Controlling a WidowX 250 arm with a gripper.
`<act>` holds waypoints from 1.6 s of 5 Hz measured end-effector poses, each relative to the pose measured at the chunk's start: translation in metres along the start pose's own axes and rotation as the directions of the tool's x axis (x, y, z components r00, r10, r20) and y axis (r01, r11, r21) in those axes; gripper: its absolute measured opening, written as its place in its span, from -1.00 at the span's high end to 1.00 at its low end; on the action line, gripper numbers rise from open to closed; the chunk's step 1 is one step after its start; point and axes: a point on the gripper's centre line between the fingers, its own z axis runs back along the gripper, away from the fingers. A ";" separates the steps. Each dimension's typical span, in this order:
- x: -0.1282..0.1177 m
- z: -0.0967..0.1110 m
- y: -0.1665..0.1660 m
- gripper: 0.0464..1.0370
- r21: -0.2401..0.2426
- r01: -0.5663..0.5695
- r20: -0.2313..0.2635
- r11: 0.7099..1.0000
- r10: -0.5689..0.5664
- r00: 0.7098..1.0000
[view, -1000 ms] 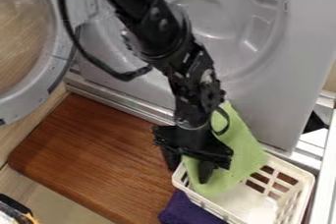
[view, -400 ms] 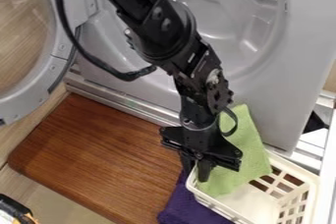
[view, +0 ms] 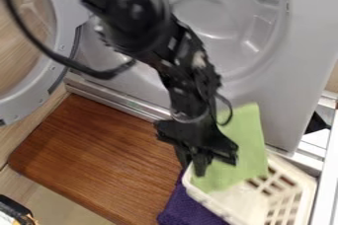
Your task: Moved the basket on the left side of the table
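Note:
My gripper (view: 192,164) is at the near-left corner of the white basket (view: 303,188), low in the camera view. Its two fingers are close together, shut on the basket's rim. A green cloth (view: 241,152) lies partly in the basket and drapes up over its back edge, right beside the gripper. Part of the basket's left corner is hidden behind the fingers. The basket stands at the lower right, on the right part of the brown wooden board.
The brown board (view: 99,155) spans the left and middle. A purple cloth (view: 188,209) lies against the basket's left side. Behind stands a grey machine front (view: 264,105), with its round door (view: 49,78) swung out at the upper left.
The fingers have come closer together since the earliest frame. Basket and gripper shifted right, then slightly back left in the latest frame. The green cloth's top now stands farther right than at first.

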 end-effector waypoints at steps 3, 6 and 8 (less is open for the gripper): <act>-0.025 0.057 0.032 0.83 -0.126 -0.013 0.144 0.992 0.031 0.989; -0.036 0.062 0.113 0.83 -0.074 -0.170 0.148 0.983 0.180 0.973; -0.028 0.052 0.148 0.83 -0.034 -0.239 0.122 0.971 0.241 0.963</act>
